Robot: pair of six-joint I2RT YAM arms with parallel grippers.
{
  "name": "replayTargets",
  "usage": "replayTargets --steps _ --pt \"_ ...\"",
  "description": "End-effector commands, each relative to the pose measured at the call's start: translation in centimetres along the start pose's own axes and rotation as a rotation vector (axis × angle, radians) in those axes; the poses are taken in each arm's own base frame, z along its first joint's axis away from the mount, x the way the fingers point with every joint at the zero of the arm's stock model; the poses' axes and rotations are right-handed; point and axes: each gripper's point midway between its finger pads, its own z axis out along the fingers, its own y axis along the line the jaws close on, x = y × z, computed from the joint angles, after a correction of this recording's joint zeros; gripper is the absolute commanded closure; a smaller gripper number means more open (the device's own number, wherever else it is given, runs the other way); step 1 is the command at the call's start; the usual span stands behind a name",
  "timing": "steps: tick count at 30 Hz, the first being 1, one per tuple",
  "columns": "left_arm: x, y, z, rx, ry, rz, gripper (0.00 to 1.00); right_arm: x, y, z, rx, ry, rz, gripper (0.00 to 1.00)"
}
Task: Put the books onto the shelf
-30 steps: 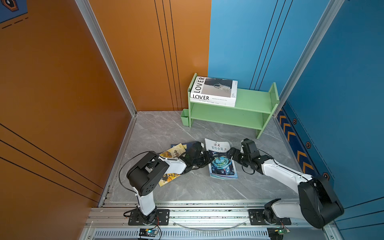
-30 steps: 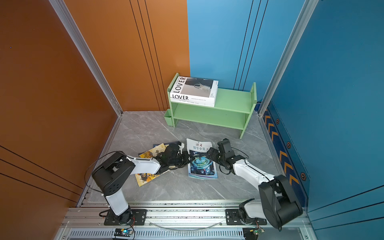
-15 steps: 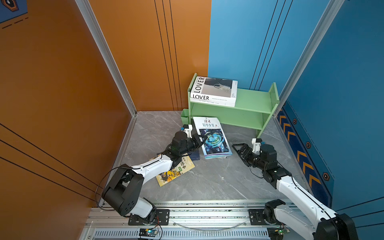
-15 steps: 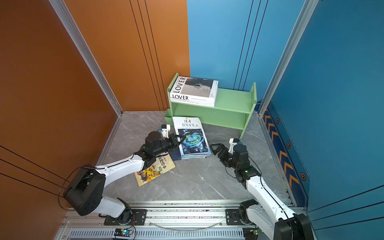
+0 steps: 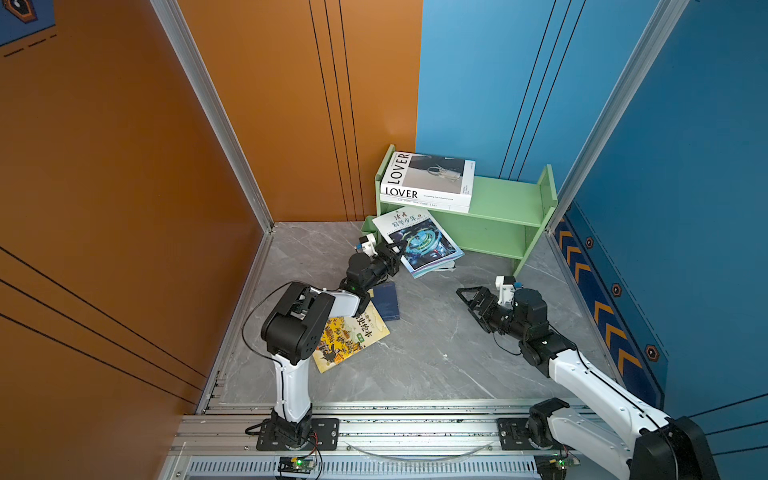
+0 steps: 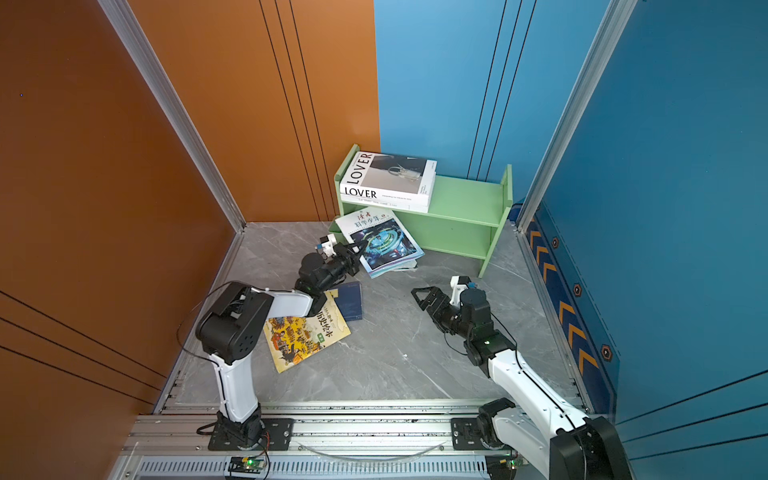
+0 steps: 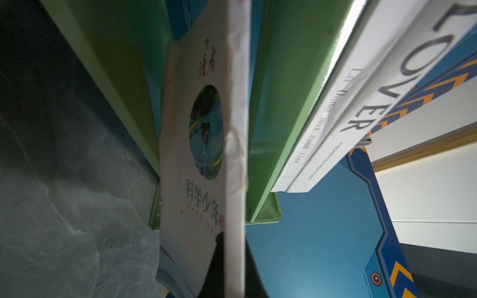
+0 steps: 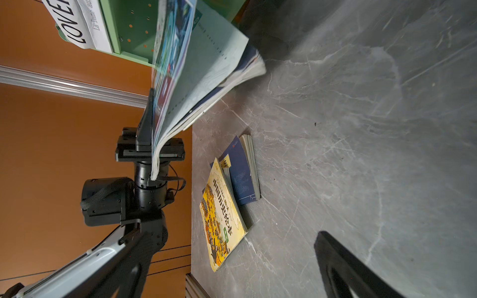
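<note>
My left claw point(image 5: 394, 254) clamps the thin teal paper book point(image 5: 424, 245) just beside the light green wooden shelf point(image 5: 507, 203). My right claw point(image 5: 468, 305) gapes wide, empty.

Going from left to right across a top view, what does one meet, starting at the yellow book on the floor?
yellow book → teal book → right gripper → right end panel of the shelf. The navy book overlaps the yellow one, so it is left out.

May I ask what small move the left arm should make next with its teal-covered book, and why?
Probably ease the left gripper forward, sliding the teal-covered book into the lower tier of the light green wooden shelf: it hangs clamped before that opening, while the thick white LOVER book fills the upper tier's left.
</note>
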Motion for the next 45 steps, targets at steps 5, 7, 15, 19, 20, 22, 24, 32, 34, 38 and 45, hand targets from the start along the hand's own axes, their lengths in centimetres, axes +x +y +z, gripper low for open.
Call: replayTargets --steps 5,7,15,19,20,22,24,32,34,38,45 --pt "0.9 -10.4 1.1 0.267 0.010 0.050 1.00 -1.1 1.0 0.1 -0.021 -0.055 -0.007 0.00" --pt "0.9 -10.6 1.3 0.264 0.005 0.040 1.00 -1.4 1.7 0.4 -0.051 -0.062 -0.007 0.00" --pt "0.6 -7.8 1.6 0.201 -0.051 0.022 1.00 -2.9 5.8 2.5 -0.157 -0.074 -0.048 0.00" --pt "0.6 -3.7 1.0 0.079 -0.075 0.013 1.00 -3.5 6.1 3.8 -0.148 -0.071 -0.047 0.00" --pt "0.7 -2.5 0.8 0.044 -0.083 0.017 1.00 -3.7 5.9 4.1 -0.140 -0.071 -0.043 0.00" --pt "0.9 0.2 0.0 -0.041 -0.097 0.013 1.00 -3.9 5.6 4.9 -0.127 -0.070 -0.033 0.00" --pt "1.1 2.0 -0.4 -0.100 -0.108 -0.001 1.00 -4.2 5.6 5.5 -0.129 -0.071 -0.021 0.00" --pt "1.0 4.3 -1.1 -0.180 -0.151 -0.014 1.00 -3.8 4.6 8.7 -0.091 -0.040 0.025 0.04" --pt "1.0 4.3 -1.1 -0.189 -0.164 -0.013 1.00 -3.7 4.6 9.4 -0.097 -0.032 0.035 0.06" --pt "0.9 4.5 -1.2 -0.224 -0.205 0.010 0.99 -3.2 4.6 11.0 -0.118 -0.012 0.070 0.11" --pt "0.5 4.9 -0.8 -0.238 -0.282 0.025 0.98 -2.0 5.3 12.8 -0.131 0.035 0.102 0.23"
